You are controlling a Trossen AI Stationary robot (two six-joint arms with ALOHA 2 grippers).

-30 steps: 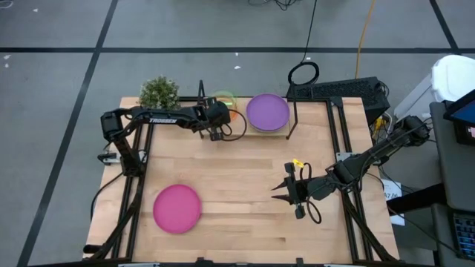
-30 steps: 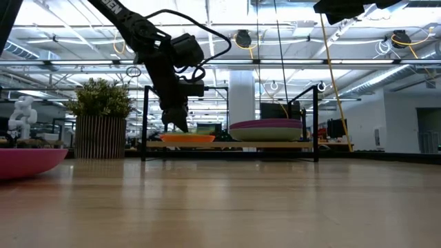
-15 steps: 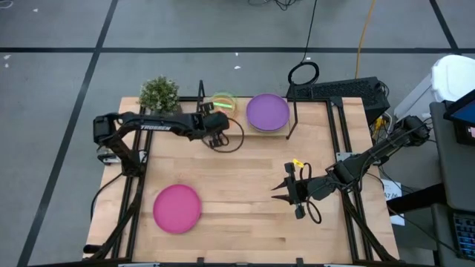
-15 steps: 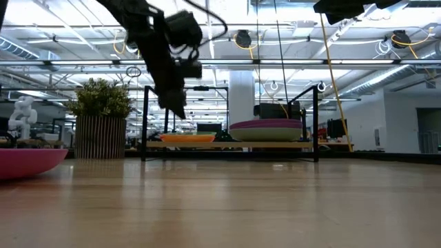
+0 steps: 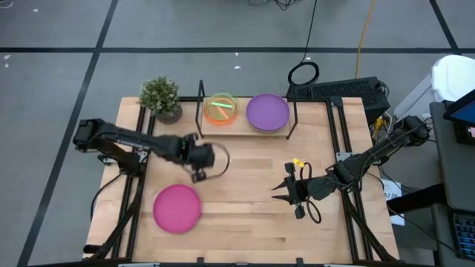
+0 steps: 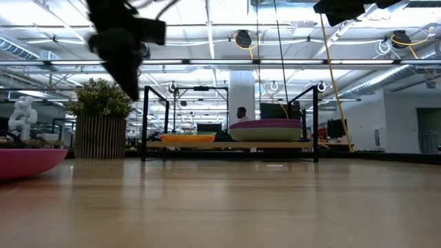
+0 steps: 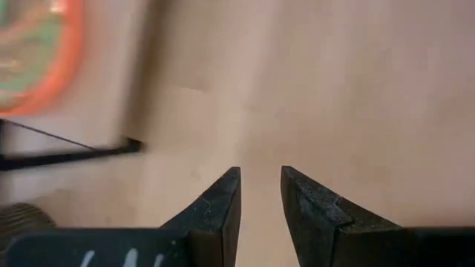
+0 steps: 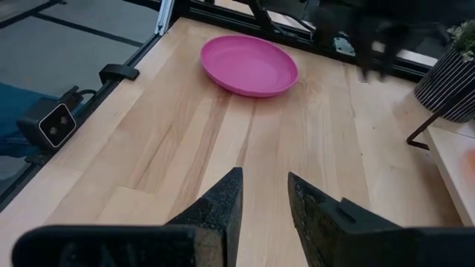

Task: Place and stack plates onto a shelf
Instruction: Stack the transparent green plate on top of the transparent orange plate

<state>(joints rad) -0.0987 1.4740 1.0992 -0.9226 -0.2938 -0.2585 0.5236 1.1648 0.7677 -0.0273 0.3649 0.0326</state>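
The shelf [image 5: 245, 126] stands at the table's far edge. On its left part lies a small orange plate with a lime-green one [image 5: 220, 108] [image 7: 30, 59]. On its right part sits a stack of larger plates, purple on top [image 5: 267, 111] [image 6: 267, 129]. A magenta plate [image 5: 177, 208] [image 8: 249, 67] rests on the table near the left front. My left gripper [image 5: 197, 175] [image 7: 260, 182] hangs open over bare table between shelf and magenta plate, pointing steeply down. My right gripper [image 5: 282, 191] [image 8: 263, 185] waits open above the table's right middle.
A potted plant [image 5: 160, 95] [image 6: 101, 127] stands at the far left corner beside the shelf's upright black frame end [image 5: 201, 100]. Bare wood lies across the table's middle and front [image 5: 252, 222]. A keyboard [image 5: 338, 90] lies beyond the far right corner.
My left gripper has left the small plates on the shelf's left part, risen, and swung toward the table's near and left side, out over bare table. The orange and green plates stay on the shelf. My right arm has kept still.
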